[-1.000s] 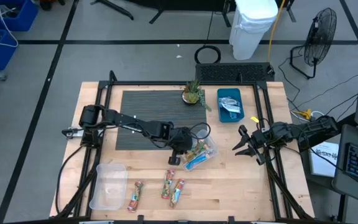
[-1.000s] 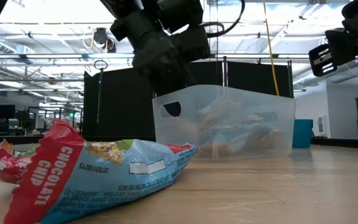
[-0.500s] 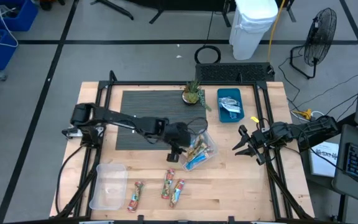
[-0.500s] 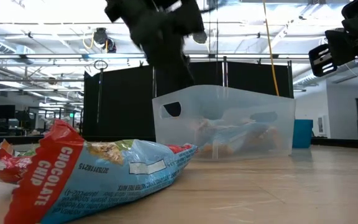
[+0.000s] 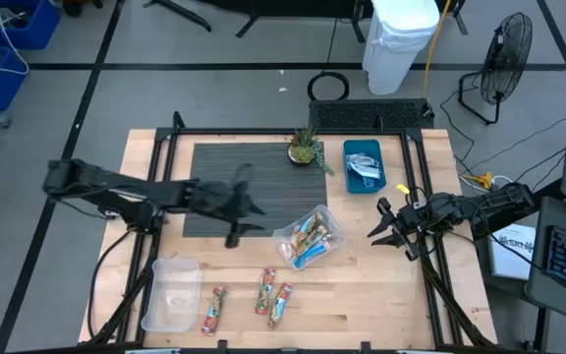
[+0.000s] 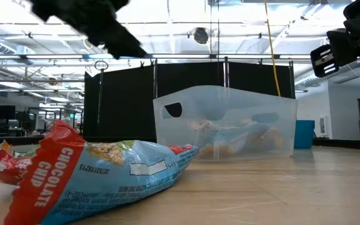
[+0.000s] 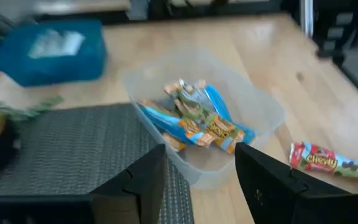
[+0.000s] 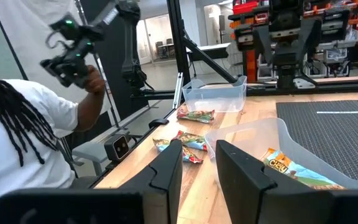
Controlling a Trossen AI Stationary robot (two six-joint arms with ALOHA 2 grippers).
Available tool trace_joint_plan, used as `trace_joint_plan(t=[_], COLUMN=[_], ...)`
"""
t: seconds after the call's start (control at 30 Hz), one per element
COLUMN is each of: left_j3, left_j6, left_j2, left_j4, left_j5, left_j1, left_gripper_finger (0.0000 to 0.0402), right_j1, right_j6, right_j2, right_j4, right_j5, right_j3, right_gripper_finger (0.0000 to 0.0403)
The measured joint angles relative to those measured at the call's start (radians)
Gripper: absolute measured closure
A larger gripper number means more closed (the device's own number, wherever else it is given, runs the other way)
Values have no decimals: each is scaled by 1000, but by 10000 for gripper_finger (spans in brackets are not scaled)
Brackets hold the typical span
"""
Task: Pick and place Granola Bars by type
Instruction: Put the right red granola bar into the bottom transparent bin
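Note:
Several granola bars (image 7: 194, 118) lie in a clear bin (image 5: 310, 236) at the table's middle. Three more bars (image 5: 265, 293) lie on the wood near the front edge; one of them (image 6: 92, 175) fills the low view's foreground. Silvery bars lie in a blue tray (image 5: 364, 165) at the far right. My left gripper (image 5: 244, 211) hovers open, left of the clear bin and above the table, its fingers (image 7: 138, 186) holding nothing. My right gripper (image 5: 381, 228) waits open at the right, clear of everything.
An empty clear bin (image 5: 170, 293) stands at the front left. A small potted plant (image 5: 306, 147) sits at the far edge of the dark ribbed mat (image 5: 219, 167). A person (image 8: 23, 130) shows beyond the table in the right wrist view.
My left gripper has drawn back from the clear bin toward the table's left edge and has risen; in the low view it has gone from over the bin to the upper left. The bin and the loose bars have stayed put.

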Motion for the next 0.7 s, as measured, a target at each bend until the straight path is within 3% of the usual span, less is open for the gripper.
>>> trace_joint_plan(t=[0.3,0.43,0.7], left_j3=[-335,-425,-552], left_j6=[-20,-16,8], left_j2=[-436,-592,-821], left_j4=[180,181,172], left_j5=[-52,-107,-105], left_j1=[-10,-10,-10], left_gripper_finger=[206,206,206], right_j1=[0,0,0], right_j6=[-27,-27,-27], right_j2=[0,0,0], right_j4=[-1,-1,6], right_j5=[0,0,2], right_j3=[0,0,0], right_gripper_finger=[314,314,314])
